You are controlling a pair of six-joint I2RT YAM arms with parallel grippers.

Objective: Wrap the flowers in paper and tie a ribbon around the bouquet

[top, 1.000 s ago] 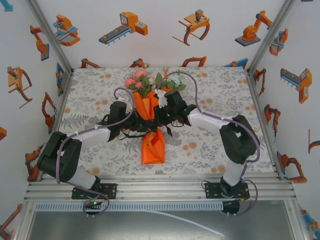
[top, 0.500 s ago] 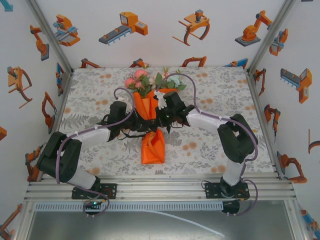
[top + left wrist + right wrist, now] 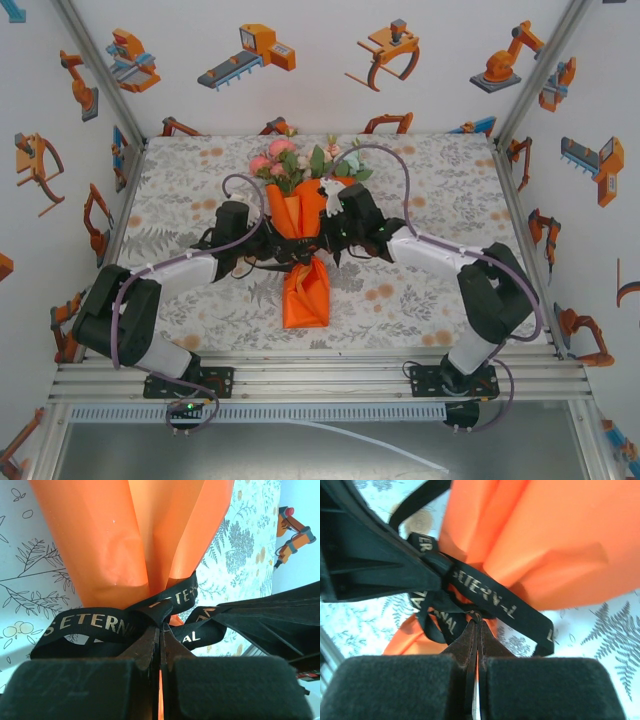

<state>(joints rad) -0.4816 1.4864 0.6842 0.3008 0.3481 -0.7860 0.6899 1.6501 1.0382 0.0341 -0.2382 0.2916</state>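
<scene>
while the bouquet [image 3: 293, 215] stays mid-table, flowers [image 3: 290, 165] far and orange paper [image 3: 305, 295] near, the right arm's elbow has swung out rightward; the ribbon [image 3: 95, 622] rings the paper's waist, left gripper [image 3: 160, 632] pinching its knot, right gripper [image 3: 478, 620] fingers now pressed together beside it.

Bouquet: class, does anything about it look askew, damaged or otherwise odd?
Nothing is torn or spilled. The black ribbon lies in loose, twisted loops at the pinched waist of the orange paper, not in a neat bow, and the paper is dented and creased just above it.
</scene>
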